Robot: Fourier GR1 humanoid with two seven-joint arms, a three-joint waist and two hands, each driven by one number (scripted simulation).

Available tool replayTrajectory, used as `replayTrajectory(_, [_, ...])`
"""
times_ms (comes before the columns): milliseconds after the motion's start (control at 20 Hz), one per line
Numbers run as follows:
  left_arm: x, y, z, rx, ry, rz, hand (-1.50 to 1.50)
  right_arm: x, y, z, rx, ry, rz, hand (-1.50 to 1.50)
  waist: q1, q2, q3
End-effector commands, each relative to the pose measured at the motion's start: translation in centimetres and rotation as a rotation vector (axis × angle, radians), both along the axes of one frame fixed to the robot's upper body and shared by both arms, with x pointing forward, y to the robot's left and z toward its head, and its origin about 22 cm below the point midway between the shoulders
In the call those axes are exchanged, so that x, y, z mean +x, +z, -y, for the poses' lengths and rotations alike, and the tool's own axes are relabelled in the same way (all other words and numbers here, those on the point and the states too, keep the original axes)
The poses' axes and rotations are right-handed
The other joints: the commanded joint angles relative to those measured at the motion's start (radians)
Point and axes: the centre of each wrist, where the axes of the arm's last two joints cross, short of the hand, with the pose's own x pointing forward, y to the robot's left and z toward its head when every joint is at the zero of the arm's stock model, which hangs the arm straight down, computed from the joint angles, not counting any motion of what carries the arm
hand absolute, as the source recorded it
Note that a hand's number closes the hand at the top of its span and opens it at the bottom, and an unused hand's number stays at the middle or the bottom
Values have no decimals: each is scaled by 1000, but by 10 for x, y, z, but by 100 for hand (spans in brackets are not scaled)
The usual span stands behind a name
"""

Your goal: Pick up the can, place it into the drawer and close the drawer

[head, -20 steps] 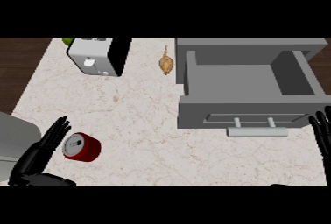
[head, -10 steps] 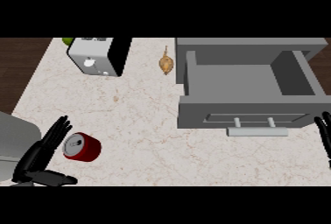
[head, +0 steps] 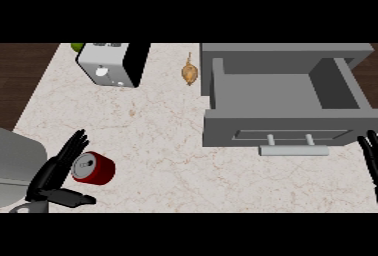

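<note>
Left hand [head: 53, 172]: it is showing at the lower left, fingers [head: 68, 150] straight and lying close together, pointing up and away, with the thumb [head: 72, 198] sticking out to the right below them; it is curling round nothing.
Red can [head: 92, 167]: it is lying tipped on the marbled counter [head: 155, 135], silver top facing the fingers, just to their right and in the crook above the thumb; whether it is touching them I cannot tell.
Toaster [head: 112, 63]: it is standing well beyond the left fingertips, at the counter's far edge, with something green [head: 77, 47] peeking out behind it.
Small brown thing [head: 190, 73]: it is lying far ahead and right of the left fingers, just left of the drawer.
Grey drawer [head: 284, 95]: it is standing pulled open, its handle [head: 293, 149] just left of the right fingers.
Right hand [head: 370, 156]: only straight fingers, slightly spread, are showing at the right edge, resting.
</note>
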Motion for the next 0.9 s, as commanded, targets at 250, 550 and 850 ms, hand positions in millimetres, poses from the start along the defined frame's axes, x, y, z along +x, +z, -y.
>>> replayTrajectory(250, [25, 14, 26, -24, -16, -13, -150, -6, 7, -7, -1, -7, 2, -150, 2, -1, 1])
replayTrajectory(550, [38, 3, 28, -18, -55, 10, -150, 9, 1, 6, 14, -4, -7, -150, 0, 0, 0])
replayTrajectory(850, [42, 6, 57, -53, -103, 23, 150, 10, 5, 18, 3, -4, 7, -150, 3, 0, 0])
